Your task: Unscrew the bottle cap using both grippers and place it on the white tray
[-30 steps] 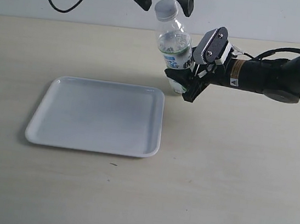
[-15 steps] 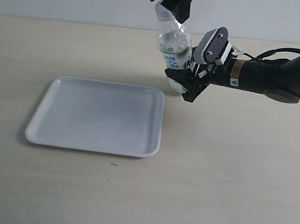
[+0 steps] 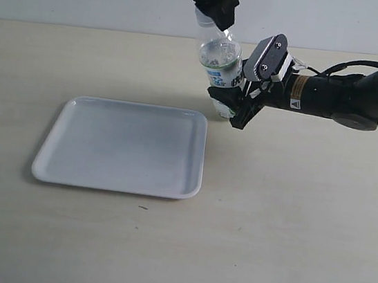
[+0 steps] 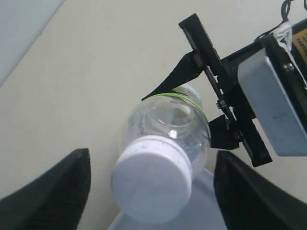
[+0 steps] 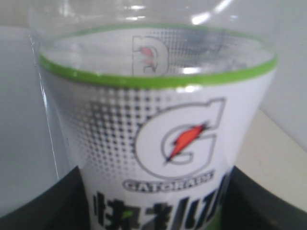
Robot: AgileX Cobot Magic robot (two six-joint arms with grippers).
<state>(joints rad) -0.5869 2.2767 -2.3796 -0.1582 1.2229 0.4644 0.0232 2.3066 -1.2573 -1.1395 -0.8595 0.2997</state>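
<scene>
Bottle cap still screwed on the neck, up at the far side of the table, well off the tray. Biggest first: pale beige table, matte, faintly grained. Then the white tray, glossy, rectangular with rounded corners and a low raised rim, its far right corner just beside the bottle's base. Right arm next, black and tubular, reaching in low from the right with a silver-white block fixed above the jaws. Right gripper clamped across the lower part of the bottle, dark pads pressed to both sides of the label. Clear thin plastic there, tilted with the neck leaning toward the left of the exterior view, wrapped in a white label with a lime-green band, a halftone dot pattern and an orange bolt logo. Left gripper, matte black, over the top now: fingers spread wide, one either side of the cap, a clear gap on each side, nothing gripped. Smallest of all, that cap: round, flat-topped, plain white. Against a second ago: left gripper turned in place above the bottle, covering the cap in the exterior view. Bottle, right gripper and tray unmoved.
</scene>
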